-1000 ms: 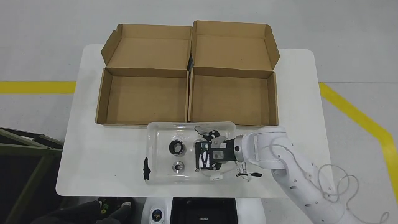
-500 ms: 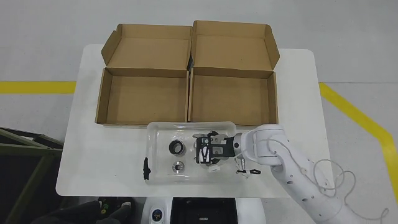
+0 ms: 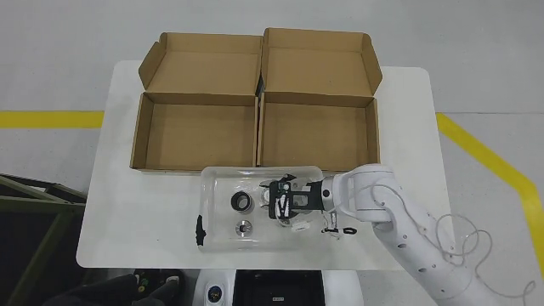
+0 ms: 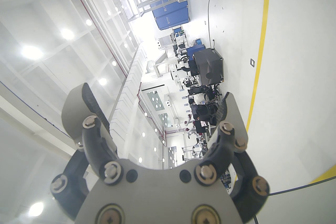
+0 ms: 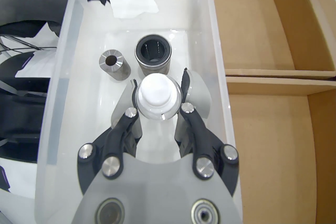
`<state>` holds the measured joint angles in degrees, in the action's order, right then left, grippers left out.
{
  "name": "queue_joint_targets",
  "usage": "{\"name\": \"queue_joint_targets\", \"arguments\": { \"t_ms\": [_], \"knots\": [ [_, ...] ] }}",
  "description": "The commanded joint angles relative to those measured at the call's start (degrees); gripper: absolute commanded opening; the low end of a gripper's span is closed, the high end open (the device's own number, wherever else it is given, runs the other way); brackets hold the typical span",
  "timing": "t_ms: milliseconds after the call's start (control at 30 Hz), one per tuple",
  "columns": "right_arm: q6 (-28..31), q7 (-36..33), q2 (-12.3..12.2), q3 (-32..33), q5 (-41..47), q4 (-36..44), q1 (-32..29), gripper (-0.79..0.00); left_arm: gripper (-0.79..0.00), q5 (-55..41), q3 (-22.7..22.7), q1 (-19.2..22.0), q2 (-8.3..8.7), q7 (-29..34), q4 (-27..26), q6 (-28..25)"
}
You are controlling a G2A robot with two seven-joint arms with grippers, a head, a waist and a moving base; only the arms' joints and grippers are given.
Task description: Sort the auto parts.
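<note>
White plastic, round and stepped like a capped knob, the part [image 5: 156, 97] is clamped between the fingers of the right gripper [image 5: 159, 79], inside the clear bin [image 5: 212, 33]. Its lower half is hidden between the fingers, so its base cannot be made out. Just ahead of the fingertips stand two metal parts: a dark-lined bearing sleeve [image 5: 153, 57] and, beside it, a smaller steel cylinder [image 5: 114, 64] with a bore. That makes three parts in one bin. Two open cardboard boxes [image 3: 195, 136] lie to the gripper's side, beyond the bin wall. The left gripper [image 4: 157, 101] points about level into the hall, its fingers spread wide with nothing between them.
</note>
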<state>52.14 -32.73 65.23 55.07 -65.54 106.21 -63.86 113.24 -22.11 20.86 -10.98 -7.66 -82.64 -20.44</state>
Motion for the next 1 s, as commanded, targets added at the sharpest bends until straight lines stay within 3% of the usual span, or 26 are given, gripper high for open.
{"name": "queue_joint_targets", "arguments": {
  "t_ms": [0, 333, 967],
  "knots": [
    [0.1, 0.35, -0.18, 0.67, 0.91, 0.97, -0.2, -0.785, 0.0, 0.0, 0.0, 0.0, 0.0, 0.0, 0.0, 0.0],
    [0.09, 2.41, -0.87, 3.81, 5.35, 8.35, 0.65, -0.785, 0.0, 0.0, 0.0, 0.0, 0.0, 0.0, 0.0, 0.0],
    [-1.48, 13.69, -1.18, 7.28, 2.31, 9.01, 2.61, -0.785, 0.0, 0.0, 0.0, 0.0, 0.0, 0.0, 0.0, 0.0]
  ]
}}
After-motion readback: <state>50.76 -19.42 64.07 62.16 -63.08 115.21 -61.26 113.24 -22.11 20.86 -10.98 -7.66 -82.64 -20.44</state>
